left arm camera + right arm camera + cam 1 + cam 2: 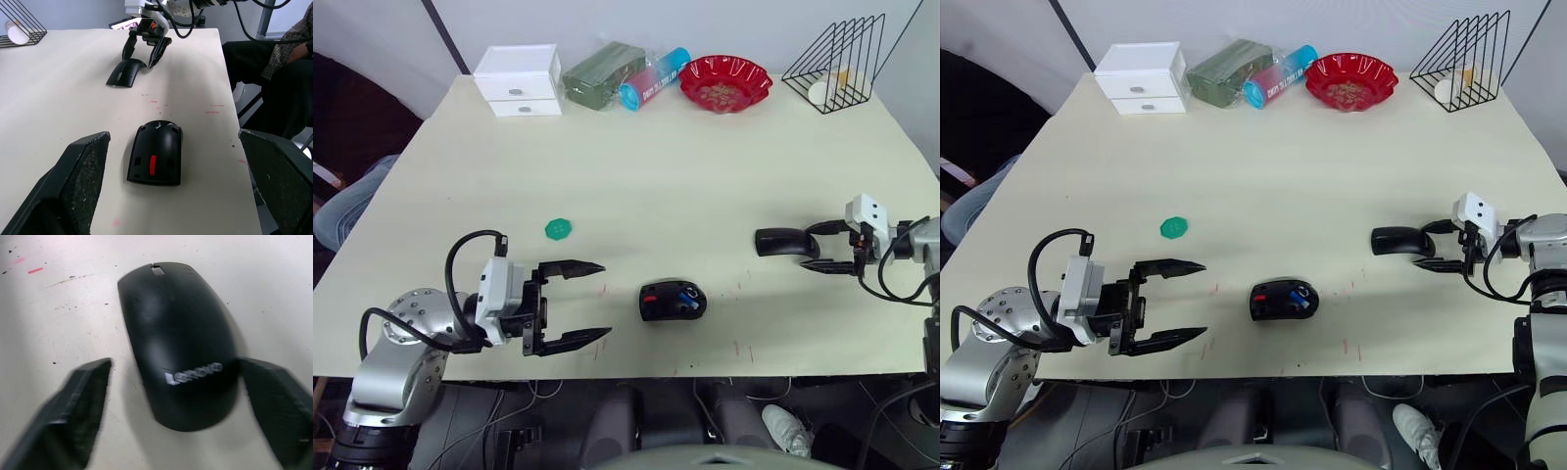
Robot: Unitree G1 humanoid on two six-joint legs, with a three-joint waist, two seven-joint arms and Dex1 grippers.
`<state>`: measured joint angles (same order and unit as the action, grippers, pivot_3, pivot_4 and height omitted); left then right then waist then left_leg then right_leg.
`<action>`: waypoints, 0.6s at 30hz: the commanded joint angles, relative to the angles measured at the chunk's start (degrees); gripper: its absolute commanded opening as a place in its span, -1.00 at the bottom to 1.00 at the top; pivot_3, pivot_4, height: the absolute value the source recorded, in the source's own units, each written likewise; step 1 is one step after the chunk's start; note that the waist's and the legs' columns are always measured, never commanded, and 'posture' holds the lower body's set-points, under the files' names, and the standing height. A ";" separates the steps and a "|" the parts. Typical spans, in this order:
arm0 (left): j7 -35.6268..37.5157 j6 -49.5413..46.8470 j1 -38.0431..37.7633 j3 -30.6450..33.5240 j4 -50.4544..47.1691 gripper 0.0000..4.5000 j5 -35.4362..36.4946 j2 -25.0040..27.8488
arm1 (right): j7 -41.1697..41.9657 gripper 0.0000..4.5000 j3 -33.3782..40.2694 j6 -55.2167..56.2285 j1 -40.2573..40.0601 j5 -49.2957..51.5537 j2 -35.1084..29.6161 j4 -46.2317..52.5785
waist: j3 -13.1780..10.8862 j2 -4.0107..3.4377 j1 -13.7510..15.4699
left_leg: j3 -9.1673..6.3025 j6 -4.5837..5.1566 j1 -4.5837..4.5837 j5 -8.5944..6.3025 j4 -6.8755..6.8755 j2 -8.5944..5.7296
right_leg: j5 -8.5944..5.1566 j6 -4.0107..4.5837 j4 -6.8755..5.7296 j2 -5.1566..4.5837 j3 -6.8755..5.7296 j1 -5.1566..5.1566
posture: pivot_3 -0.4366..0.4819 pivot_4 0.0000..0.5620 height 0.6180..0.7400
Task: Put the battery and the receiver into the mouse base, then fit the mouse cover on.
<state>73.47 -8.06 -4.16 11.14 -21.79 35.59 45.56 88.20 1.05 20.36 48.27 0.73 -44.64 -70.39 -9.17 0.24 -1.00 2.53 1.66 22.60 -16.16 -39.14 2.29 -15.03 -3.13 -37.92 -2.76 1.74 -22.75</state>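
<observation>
The mouse base [673, 301] lies near the table's front edge, its inside showing a red part and a small white-and-blue cylinder, the battery [688, 294]. I cannot make out the receiver. My left gripper [604, 300] is open a short way left of the base, pointing at it. To the right lies the glossy black mouse cover [785, 242], curved side up. My right gripper [806, 247] is open with its fingers [73, 416] on either side of the cover's near end [181, 342], and a gap shows on one side only.
Along the far edge stand a white drawer box [519, 80], a green packet [603, 71], a blue tube [654, 78], a red bowl [725, 83] and a black wire rack [837, 64]. A green disc [558, 229] lies mid-left. A person [288, 63] sits beside the table.
</observation>
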 commanded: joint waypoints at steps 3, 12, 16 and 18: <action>0.10 0.86 0.62 0.81 -0.42 1.00 -0.01 0.36 | -0.24 0.26 1.30 0.93 1.51 0.59 -1.37 0.01 | 0.00 0.00 0.00 | 0.00 0.00 0.00 0.00 0.00 0.00 | 0.00 0.00 0.00 0.00 0.00 0.00 | -0.05 -0.47 1.00; 0.38 1.28 1.08 0.54 0.13 1.00 -0.53 0.13 | -0.10 0.26 1.30 1.29 1.58 0.63 -1.36 -0.11 | 0.00 0.00 0.00 | 0.00 0.00 0.00 0.00 0.00 0.00 | 0.00 0.00 0.00 0.00 0.00 0.00 | -0.05 -0.47 1.00; 0.41 1.44 1.15 0.44 0.31 1.00 -0.59 0.12 | -0.15 0.26 1.40 1.37 1.47 0.73 -1.35 -0.08 | 0.00 0.00 0.00 | 0.01 0.00 0.00 0.00 0.00 0.00 | 0.00 0.00 0.00 0.00 0.00 0.00 | -0.05 -0.47 1.00; 0.50 1.66 1.22 0.21 0.51 1.00 -0.77 0.13 | -0.13 0.26 1.46 1.40 1.29 0.82 -1.30 -0.06 | 0.00 0.00 0.00 | 0.00 0.00 0.00 0.00 0.00 0.00 | 0.00 0.00 0.00 0.00 0.00 0.00 | -0.05 -0.47 1.00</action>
<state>73.64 -7.26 -3.34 11.02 -21.14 34.93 45.54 87.96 1.05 20.99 48.44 0.68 -44.64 -70.76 -9.17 0.24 -1.00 2.54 1.66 22.60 -16.16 -39.14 2.29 -15.03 -3.13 -37.92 -2.76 1.74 -22.75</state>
